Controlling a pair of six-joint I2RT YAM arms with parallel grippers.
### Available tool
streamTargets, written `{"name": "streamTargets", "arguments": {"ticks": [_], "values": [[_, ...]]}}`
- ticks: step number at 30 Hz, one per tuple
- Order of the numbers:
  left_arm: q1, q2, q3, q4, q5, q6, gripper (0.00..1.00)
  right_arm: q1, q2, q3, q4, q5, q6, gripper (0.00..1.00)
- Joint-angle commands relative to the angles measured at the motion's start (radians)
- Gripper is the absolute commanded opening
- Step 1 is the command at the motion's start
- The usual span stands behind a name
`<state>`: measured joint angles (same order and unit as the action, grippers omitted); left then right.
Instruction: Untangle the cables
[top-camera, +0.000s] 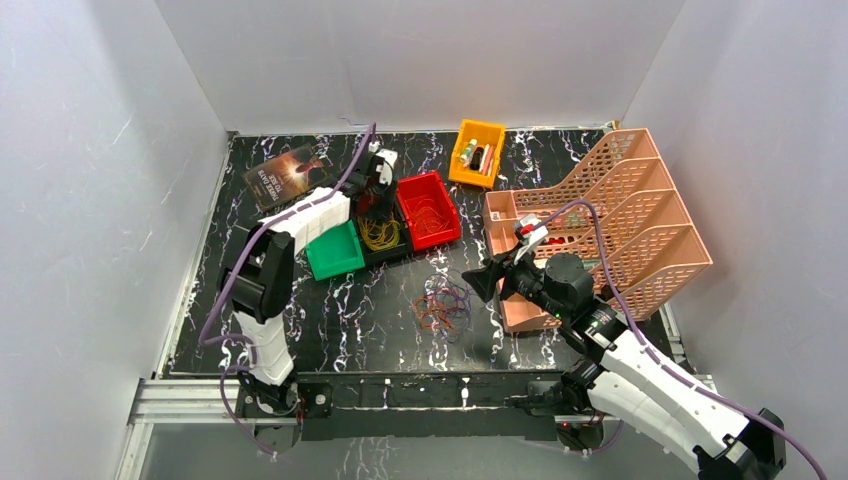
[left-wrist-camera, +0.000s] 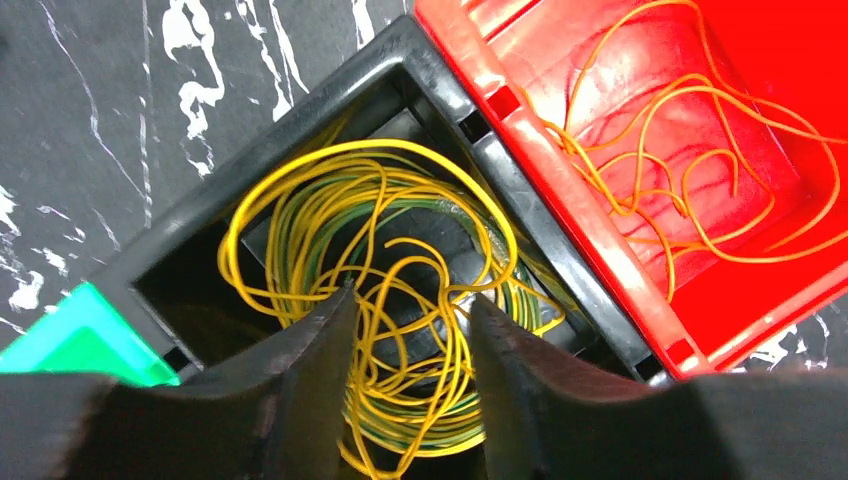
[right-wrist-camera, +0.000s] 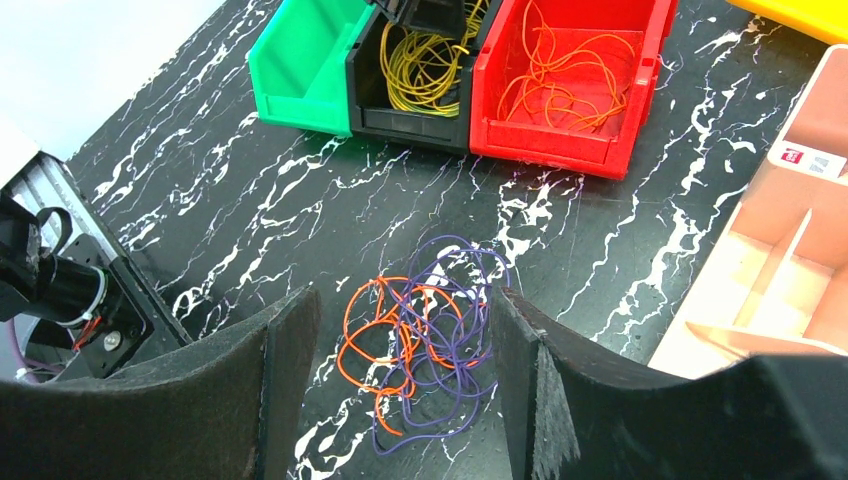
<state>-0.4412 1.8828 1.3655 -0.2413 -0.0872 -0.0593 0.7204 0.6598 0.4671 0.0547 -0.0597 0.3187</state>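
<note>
Right wrist view: we see our right claw (right-wrist-camera: 400, 300) hanging, jaws apart, over the tangled orange and purple cables (right-wrist-camera: 420, 340) on the table (right-wrist-camera: 250, 200). Farther off, our left claw (left-wrist-camera: 410, 300), jaws apart, hovers over yellow wires (left-wrist-camera: 310, 200) in the black bin (left-wrist-camera: 300, 120) beside the red bin (left-wrist-camera: 780, 40).

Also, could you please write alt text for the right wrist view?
Right gripper, open, above a tangle of orange and purple cables on a black marbled table. Beyond: green bin, black bin holding yellow wires, red bin holding orange wires.
</note>
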Motion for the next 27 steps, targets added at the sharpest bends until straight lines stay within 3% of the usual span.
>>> {"name": "streamTargets", "arguments": {"ticks": [1,7,14,19,21,24,27], "values": [[0.004,-0.115,0.076,-0.053,-0.011,0.01,0.55,0.002,-0.004,0.008,0.042,0.002,0.003,0.71],[0.005,-0.205,0.079,-0.092,-0.025,0.009,0.66,0.003,0.013,0.005,0.06,-0.005,0.005,0.71],[0.012,-0.238,0.059,-0.107,-0.038,0.001,0.66,0.003,0.026,0.014,0.044,0.003,0.006,0.71],[0.012,-0.312,-0.015,-0.093,0.06,-0.021,0.67,0.004,0.065,0.068,-0.062,0.095,0.044,0.71],[0.012,-0.351,-0.053,-0.086,0.107,-0.027,0.74,0.004,0.091,0.109,-0.124,0.118,0.05,0.71],[0.013,-0.403,-0.093,-0.115,0.154,-0.065,0.91,0.004,0.148,0.167,-0.216,0.133,0.059,0.7],[0.013,-0.473,-0.155,-0.128,0.167,-0.1,0.98,0.004,0.214,0.221,-0.288,0.138,0.064,0.69]]}}
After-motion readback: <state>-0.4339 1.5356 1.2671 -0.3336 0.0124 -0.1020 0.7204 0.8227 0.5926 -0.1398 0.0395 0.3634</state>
